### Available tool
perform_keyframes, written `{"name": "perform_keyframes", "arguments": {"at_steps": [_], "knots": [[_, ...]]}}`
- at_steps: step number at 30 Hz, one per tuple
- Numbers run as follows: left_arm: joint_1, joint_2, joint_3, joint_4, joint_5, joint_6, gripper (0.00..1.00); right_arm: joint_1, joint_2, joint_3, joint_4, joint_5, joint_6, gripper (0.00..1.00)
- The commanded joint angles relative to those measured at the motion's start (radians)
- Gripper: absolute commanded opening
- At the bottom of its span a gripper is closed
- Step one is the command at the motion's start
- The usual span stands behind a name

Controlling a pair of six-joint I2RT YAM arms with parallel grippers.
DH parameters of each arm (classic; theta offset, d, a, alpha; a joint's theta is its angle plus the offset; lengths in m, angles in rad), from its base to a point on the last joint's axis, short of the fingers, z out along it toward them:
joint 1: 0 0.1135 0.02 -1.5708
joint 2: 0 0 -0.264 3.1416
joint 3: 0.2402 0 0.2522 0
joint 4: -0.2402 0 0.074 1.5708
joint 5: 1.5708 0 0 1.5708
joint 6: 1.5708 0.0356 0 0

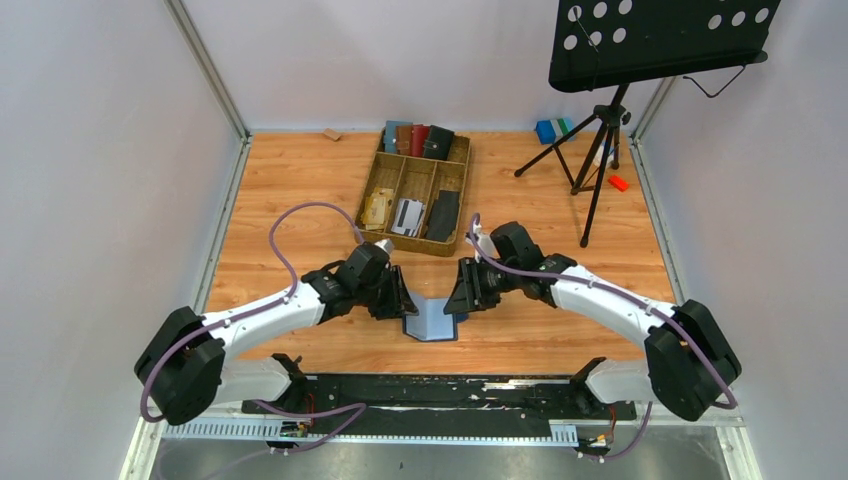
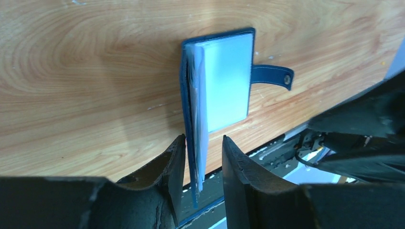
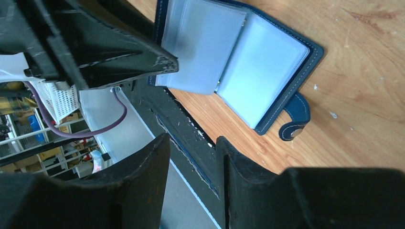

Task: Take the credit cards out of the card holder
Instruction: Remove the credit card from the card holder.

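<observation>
The navy-blue card holder (image 1: 430, 320) lies open on the table near the front edge, between my two grippers. In the left wrist view its left cover (image 2: 188, 109) stands on edge with pale plastic sleeves (image 2: 224, 81); the snap tab (image 2: 273, 76) is on the flat right cover. My left gripper (image 2: 203, 140) is open, its jaws either side of that raised cover, the left finger touching it. My right gripper (image 3: 191, 140) is open and empty, just right of the holder (image 3: 260, 71). No card shows in the sleeves. White/grey credit cards (image 1: 408, 215) and tan ones (image 1: 377, 208) lie in the tray.
A wooden divided tray (image 1: 455, 195) stands behind the holder, with teal, brown, red and black holders at its back (image 1: 418, 138). A black music stand on a tripod (image 1: 600, 130) stands at the back right, with a blue block (image 1: 548, 130) and a red piece (image 1: 618, 182) nearby.
</observation>
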Motion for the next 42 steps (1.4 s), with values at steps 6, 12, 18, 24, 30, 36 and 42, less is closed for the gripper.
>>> {"name": "perform_keyframes", "arguments": {"at_steps": [6,12,18,24,30,36,42], "knots": [[-0.005,-0.005,0.003,0.136,0.058,-0.021,0.35,0.010,0.153,0.014,0.031,-0.008,-0.018,0.41],[-0.005,0.063,0.020,0.151,0.082,-0.014,0.31,0.007,0.259,0.010,0.086,-0.024,-0.037,0.41],[-0.005,0.084,0.033,0.147,0.079,0.003,0.23,0.005,0.305,0.005,0.085,-0.025,-0.054,0.39],[-0.005,0.080,0.035,0.192,0.102,0.000,0.22,-0.001,0.326,-0.008,0.090,-0.037,-0.050,0.37],[-0.005,0.095,0.012,0.289,0.165,-0.027,0.24,-0.006,0.372,0.005,0.074,-0.036,-0.050,0.34],[-0.005,0.104,0.003,0.319,0.172,-0.028,0.16,-0.006,0.404,0.008,0.085,-0.062,-0.053,0.33],[-0.010,0.120,-0.001,0.363,0.189,-0.048,0.10,-0.007,0.407,0.004,0.090,-0.068,-0.053,0.33]]}}
